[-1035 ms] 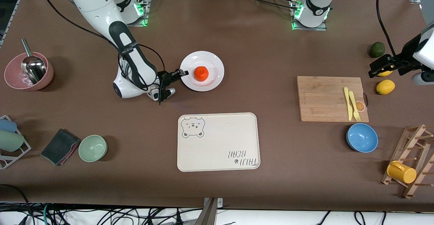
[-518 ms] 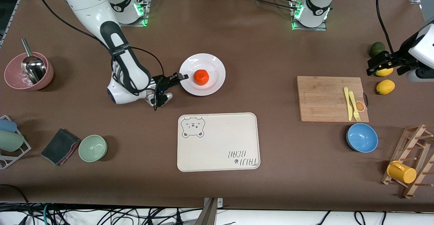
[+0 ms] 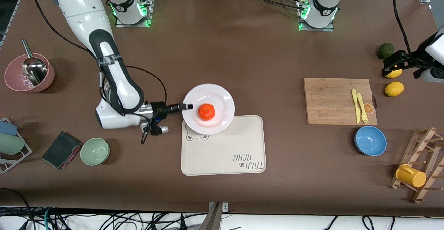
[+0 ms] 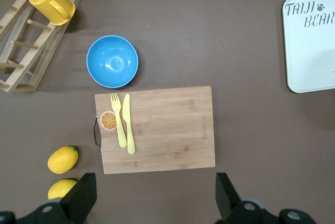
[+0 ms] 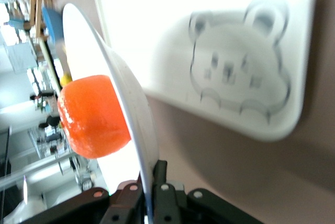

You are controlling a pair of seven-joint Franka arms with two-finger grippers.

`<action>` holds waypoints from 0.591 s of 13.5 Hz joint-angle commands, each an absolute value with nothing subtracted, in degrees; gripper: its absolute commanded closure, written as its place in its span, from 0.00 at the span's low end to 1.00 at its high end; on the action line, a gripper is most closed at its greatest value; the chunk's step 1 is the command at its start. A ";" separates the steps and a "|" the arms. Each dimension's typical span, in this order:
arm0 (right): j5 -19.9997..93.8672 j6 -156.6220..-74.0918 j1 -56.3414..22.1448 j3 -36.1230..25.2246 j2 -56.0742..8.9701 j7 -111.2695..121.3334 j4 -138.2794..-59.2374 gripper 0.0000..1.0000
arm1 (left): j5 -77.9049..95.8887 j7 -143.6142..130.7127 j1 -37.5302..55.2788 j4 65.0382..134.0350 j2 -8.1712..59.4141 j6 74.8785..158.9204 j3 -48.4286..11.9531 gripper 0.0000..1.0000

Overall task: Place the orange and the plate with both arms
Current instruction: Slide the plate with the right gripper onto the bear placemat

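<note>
The white plate point(image 3: 218, 94) is held in the air with the orange point(image 3: 206, 112) resting on it. My right gripper point(image 3: 186, 106) is shut on the plate's rim and holds it over the bear-printed corner of the cream tray point(image 3: 225, 153). In the right wrist view the plate's edge point(image 5: 131, 98) runs between my fingers, the orange point(image 5: 91, 116) sits on it and the tray's bear print point(image 5: 235, 72) lies below. My left gripper point(image 3: 390, 64) is open and empty, up over a lemon point(image 3: 394, 73) at the left arm's end of the table.
A wooden cutting board point(image 3: 333, 101) with yellow fork and knife point(image 3: 359, 105), a blue bowl point(image 3: 370, 140), a second lemon point(image 3: 394, 88), an avocado point(image 3: 385, 50) and a mug rack point(image 3: 421, 167) lie at the left arm's end. A pink bowl point(image 3: 27, 74), green bowl point(image 3: 95, 151) and cloth point(image 3: 61, 149) lie at the right arm's end.
My right gripper has carried the plate with the orange toward the front camera, from bare table to over the tray's corner. The left gripper shifted slightly.
</note>
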State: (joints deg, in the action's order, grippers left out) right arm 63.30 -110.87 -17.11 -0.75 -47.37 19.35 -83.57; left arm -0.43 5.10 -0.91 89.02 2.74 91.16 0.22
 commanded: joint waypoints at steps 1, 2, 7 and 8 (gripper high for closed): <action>68.79 -115.90 -17.14 0.43 -57.19 13.99 -70.69 1.00 | -0.18 6.68 -1.14 89.56 1.85 91.50 0.18 0.00; 72.82 -118.54 -17.66 0.79 -58.96 13.10 -68.05 1.00 | -0.18 6.68 -1.66 89.56 1.93 91.49 -0.09 0.00; 76.64 -129.35 -22.41 1.14 -63.89 12.92 -64.16 1.00 | -0.17 6.68 -1.67 89.56 2.28 91.58 -0.09 0.00; 76.55 -129.98 -22.59 1.14 -64.24 13.18 -64.16 1.00 | -0.18 6.68 -1.67 89.56 2.29 91.67 -0.09 0.00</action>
State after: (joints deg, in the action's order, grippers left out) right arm 75.56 -128.16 -22.08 0.94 -62.11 13.85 -67.09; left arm -0.43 5.23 -1.24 89.03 2.76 91.16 0.20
